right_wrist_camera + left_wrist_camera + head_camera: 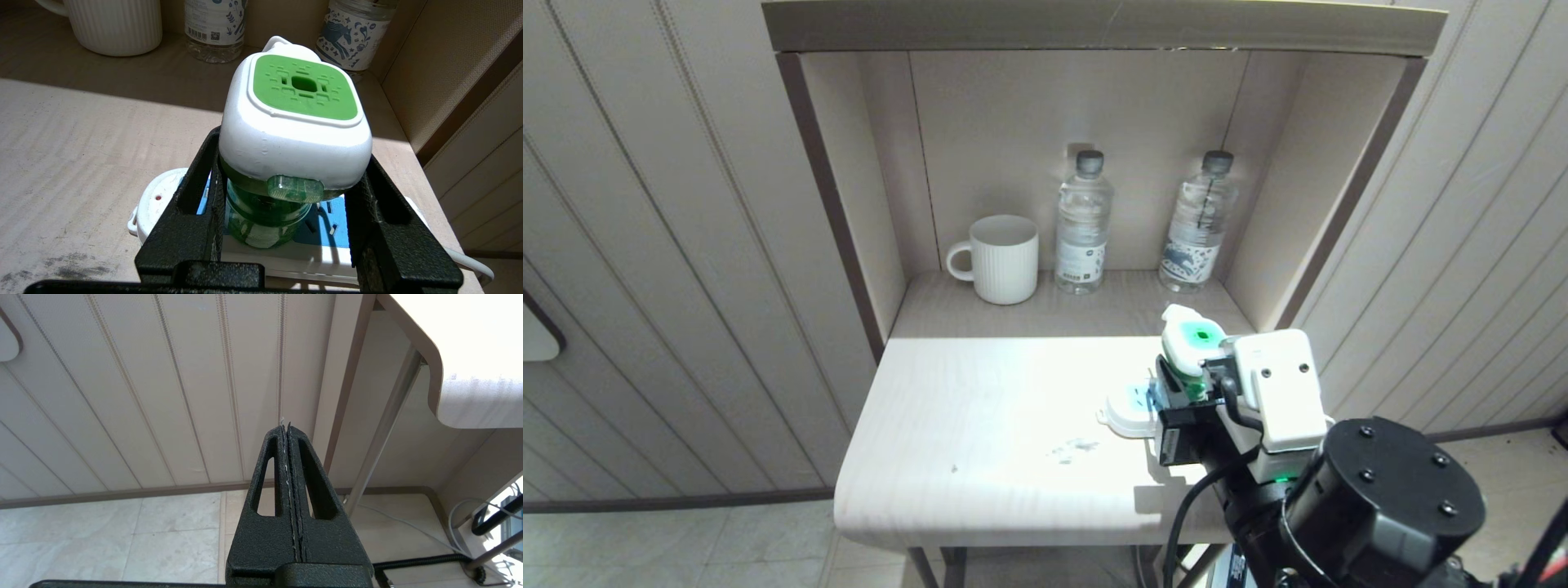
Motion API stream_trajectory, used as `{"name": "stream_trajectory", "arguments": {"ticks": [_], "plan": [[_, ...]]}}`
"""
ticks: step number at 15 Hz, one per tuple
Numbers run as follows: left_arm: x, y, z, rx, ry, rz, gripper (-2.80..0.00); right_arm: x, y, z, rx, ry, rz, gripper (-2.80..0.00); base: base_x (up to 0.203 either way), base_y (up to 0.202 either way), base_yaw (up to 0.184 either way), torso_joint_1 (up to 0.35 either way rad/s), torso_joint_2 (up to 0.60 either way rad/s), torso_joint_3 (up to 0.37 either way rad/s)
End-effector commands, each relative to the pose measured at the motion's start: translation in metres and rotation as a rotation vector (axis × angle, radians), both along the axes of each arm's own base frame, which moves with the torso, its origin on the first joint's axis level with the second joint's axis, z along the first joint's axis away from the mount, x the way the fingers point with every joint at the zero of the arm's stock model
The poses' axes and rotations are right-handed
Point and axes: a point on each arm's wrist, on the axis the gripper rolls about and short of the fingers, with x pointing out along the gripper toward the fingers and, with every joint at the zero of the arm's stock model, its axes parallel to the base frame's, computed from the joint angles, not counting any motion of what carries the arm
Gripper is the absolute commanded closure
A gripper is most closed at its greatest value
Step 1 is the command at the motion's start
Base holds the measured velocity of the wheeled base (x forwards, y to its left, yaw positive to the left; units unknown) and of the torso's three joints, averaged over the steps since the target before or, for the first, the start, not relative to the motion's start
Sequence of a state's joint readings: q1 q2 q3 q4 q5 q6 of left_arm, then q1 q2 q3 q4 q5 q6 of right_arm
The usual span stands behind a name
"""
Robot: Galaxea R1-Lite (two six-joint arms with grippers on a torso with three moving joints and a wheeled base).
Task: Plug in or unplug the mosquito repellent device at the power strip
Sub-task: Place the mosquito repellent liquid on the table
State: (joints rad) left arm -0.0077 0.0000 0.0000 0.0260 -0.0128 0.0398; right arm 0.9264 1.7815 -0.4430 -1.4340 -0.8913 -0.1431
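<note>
While the right gripper (286, 192) has its jaws clamped around the mosquito repellent device (296, 122) just over the power strip (163, 204) on the table (980, 425), whether its prongs sit in a socket is hidden, and the left gripper (288, 433) hangs closed beside the table.

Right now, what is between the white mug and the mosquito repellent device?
Only bare tabletop lies between the white mug and the mosquito repellent device, as the head view shows; the water bottles stand further back.
</note>
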Motion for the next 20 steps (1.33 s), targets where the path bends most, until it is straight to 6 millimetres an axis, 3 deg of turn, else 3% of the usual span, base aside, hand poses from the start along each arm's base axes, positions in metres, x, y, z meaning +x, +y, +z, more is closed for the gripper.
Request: {"name": "stream_trajectory", "arguments": {"ticks": [1,12,13,20], "plan": [[0.0001,0.0000,0.0000,0.000,0.002,0.000,0.00,-0.0001,0.0002,0.0013,0.006,-0.006,-0.004,0.00,0.000,0.000,0.000,0.000,0.00,0.000],[0.0001,0.0000,0.0000,-0.001,0.002,0.000,0.00,0.0021,-0.0014,0.0007,0.001,-0.012,-0.015,0.00,0.000,0.000,0.000,0.000,0.00,0.000],[0.0001,0.0000,0.0000,0.000,0.002,0.000,0.00,0.0021,-0.0014,0.0007,0.001,-0.012,-0.015,-2.80,0.000,0.000,0.000,0.000,0.00,0.000],[0.0001,0.0000,0.0000,0.000,0.002,-0.001,0.00,0.0025,-0.0001,0.0026,0.005,-0.032,-0.013,-2.80,0.000,0.000,0.000,0.000,0.00,0.000]]}}
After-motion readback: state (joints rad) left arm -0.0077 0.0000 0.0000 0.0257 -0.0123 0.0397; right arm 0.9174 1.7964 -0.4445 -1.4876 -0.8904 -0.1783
